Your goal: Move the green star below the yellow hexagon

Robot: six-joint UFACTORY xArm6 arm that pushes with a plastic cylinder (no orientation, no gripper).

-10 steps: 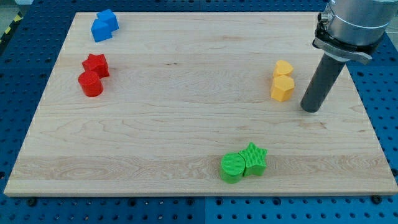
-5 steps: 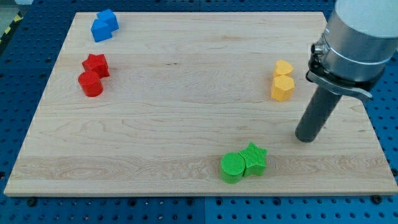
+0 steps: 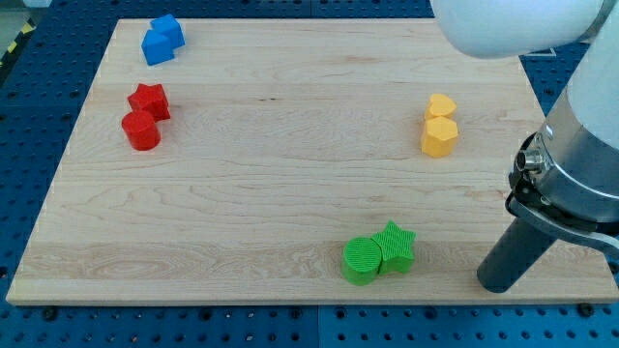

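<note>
Two green blocks touch, green star [image 3: 396, 246] beside green cylinder [image 3: 362, 261], my tip [image 3: 497, 286] to their right.

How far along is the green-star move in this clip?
Done: nothing yet. The green star sits near the view's bottom edge, touching the green cylinder, left of and well below the yellow hexagon. In hand: my tip is on the board to the star's right, apart from it, not pushing. Left: get behind the star, separate it from the cylinder and slide it right and upward to just under the hexagon.
</note>
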